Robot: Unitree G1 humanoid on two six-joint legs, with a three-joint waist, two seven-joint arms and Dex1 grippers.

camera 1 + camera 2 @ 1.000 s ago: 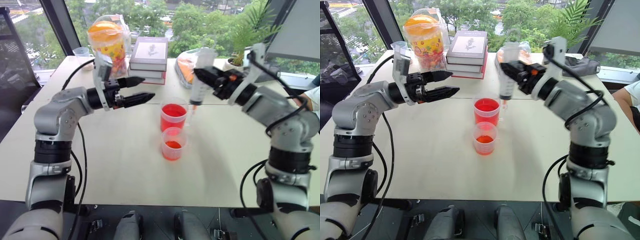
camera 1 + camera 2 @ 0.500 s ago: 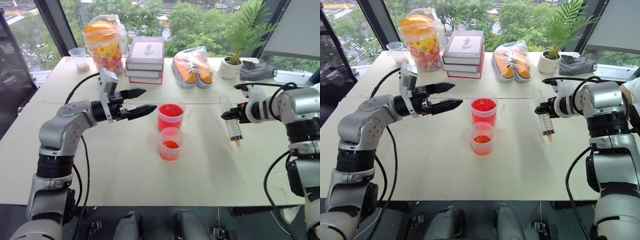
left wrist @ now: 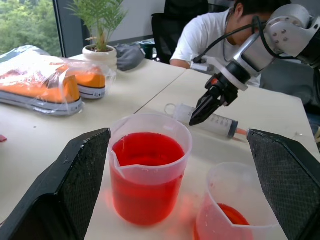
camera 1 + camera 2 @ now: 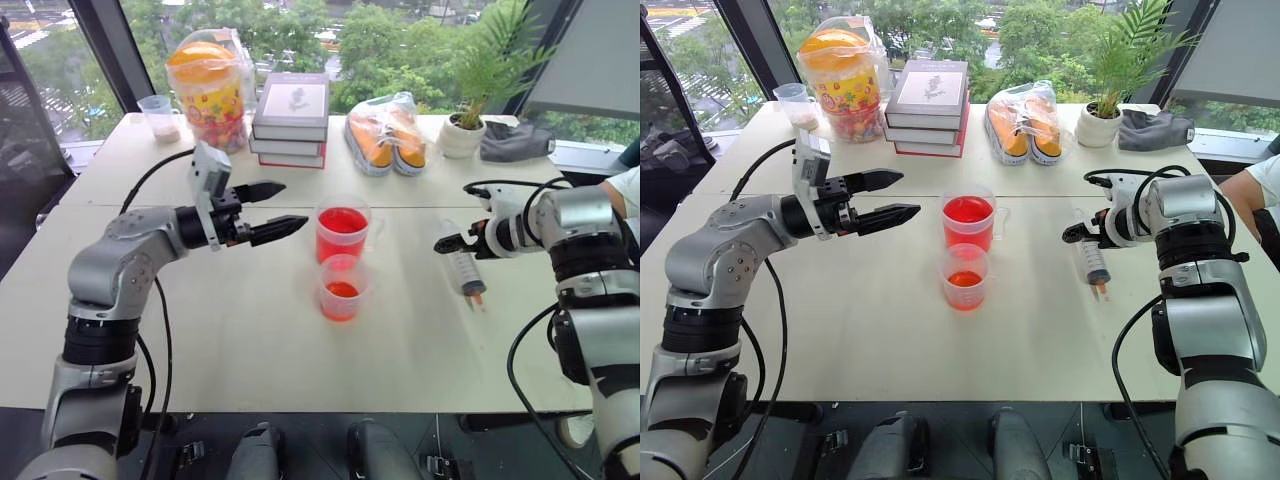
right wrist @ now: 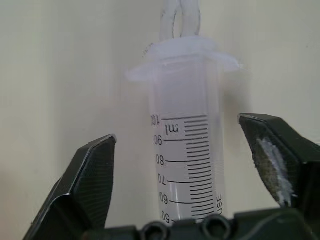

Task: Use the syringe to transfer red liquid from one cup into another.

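Currently: syringe [image 4: 1092, 262] flat on tabletop [image 4: 890, 330] toward its right edge, between spread fingers of right gripper [image 4: 1077, 234]; left gripper [image 4: 895, 196] open beside larger cup [image 4: 969, 220], holding nothing.

A pale table [image 4: 250, 350] stood before tall dark-framed windows [image 4: 100, 40] with green trees outside in daylight. At its far edge were stacked books [image 4: 290, 115], bagged orange shoes [image 4: 385, 135], a potted plant [image 4: 465, 130] and a yellow-orange snack tub [image 4: 205, 85]
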